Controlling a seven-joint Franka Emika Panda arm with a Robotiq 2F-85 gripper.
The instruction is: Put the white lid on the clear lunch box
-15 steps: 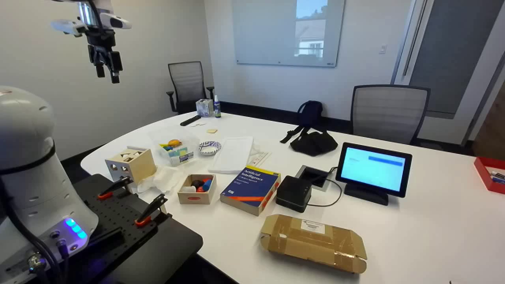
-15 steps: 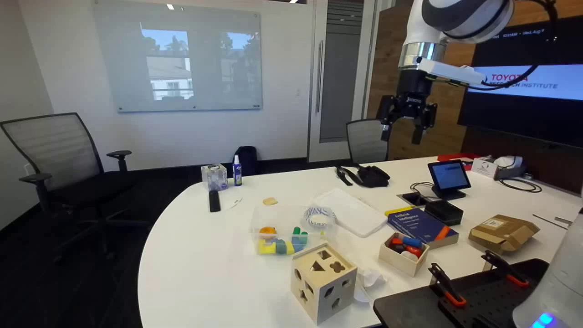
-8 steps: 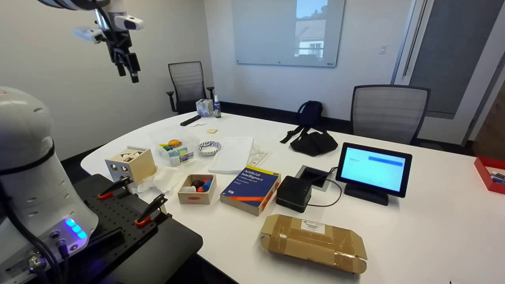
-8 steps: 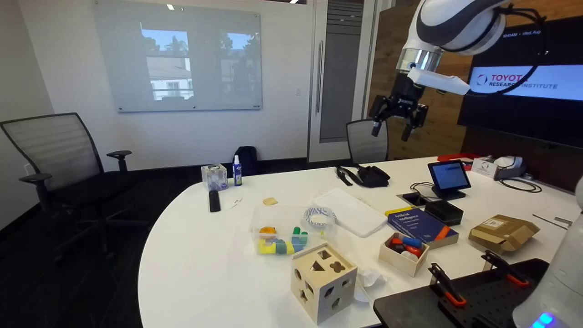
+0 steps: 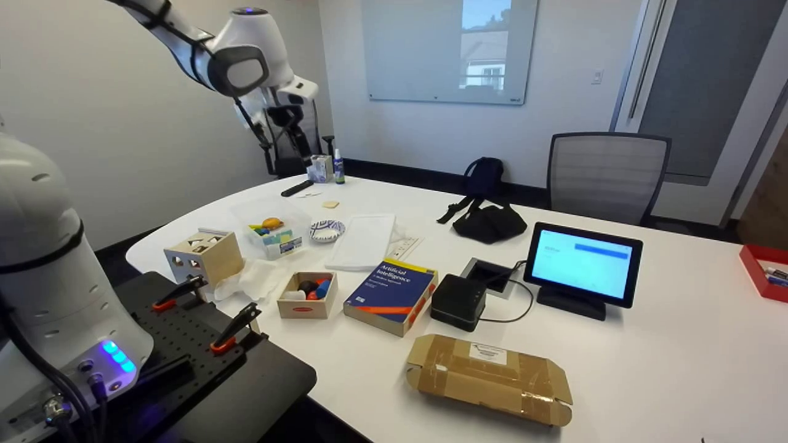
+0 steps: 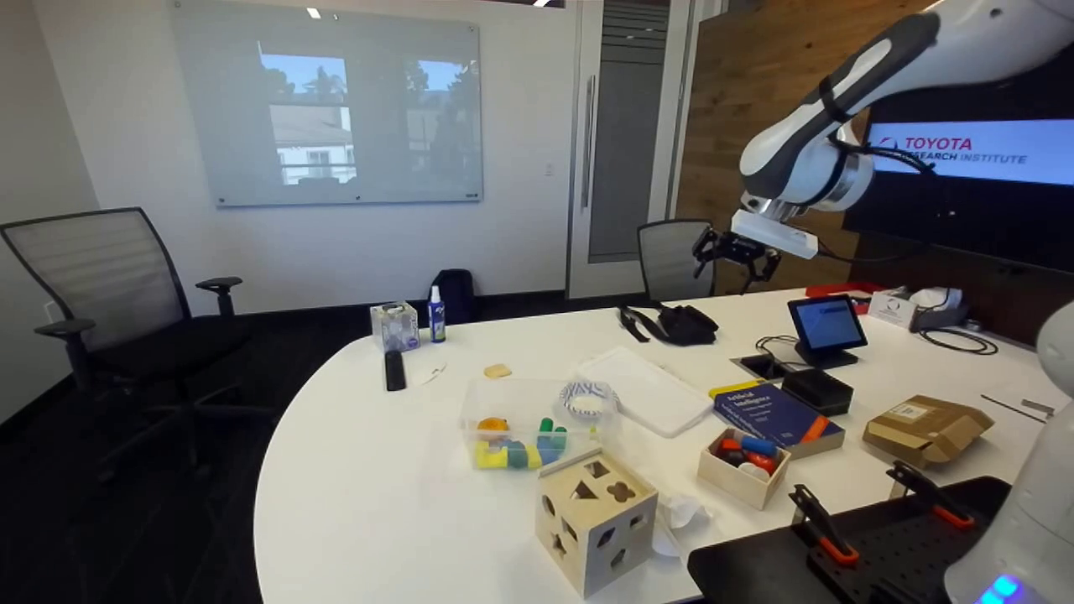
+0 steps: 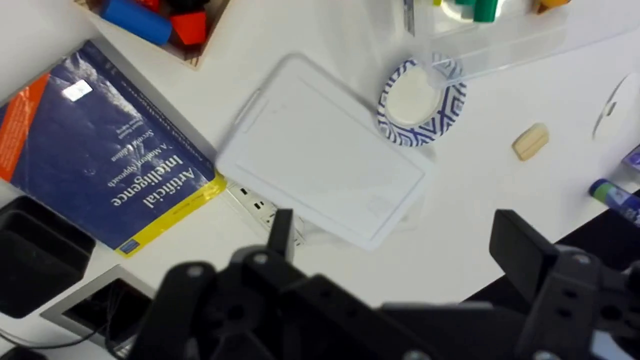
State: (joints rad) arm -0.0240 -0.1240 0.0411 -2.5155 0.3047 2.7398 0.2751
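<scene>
The white lid [image 5: 363,241] lies flat on the table, beside the patterned bowl and the blue book. It also shows in an exterior view [image 6: 644,392] and in the wrist view [image 7: 327,150]. The clear lunch box [image 6: 522,401] stands open with coloured toys in it; it also shows in an exterior view [image 5: 288,212] and partly in the wrist view [image 7: 505,55]. My gripper [image 7: 394,220] is open, with nothing between its fingers. It hangs in the air above the table, also seen in an exterior view [image 6: 727,273].
The patterned bowl [image 7: 415,102] sits between lid and box. The blue book [image 5: 391,294] lies at the lid's near corner. A wooden tray of blocks [image 5: 308,298], a shape-sorter cube [image 6: 596,524] and a cardboard box [image 5: 489,381] stand around. A power strip [image 7: 255,202] lies partly under the lid.
The arm has reached out over the table and the gripper has come down lower and tilted. The gripper stays open. The lid and the box have not moved.
</scene>
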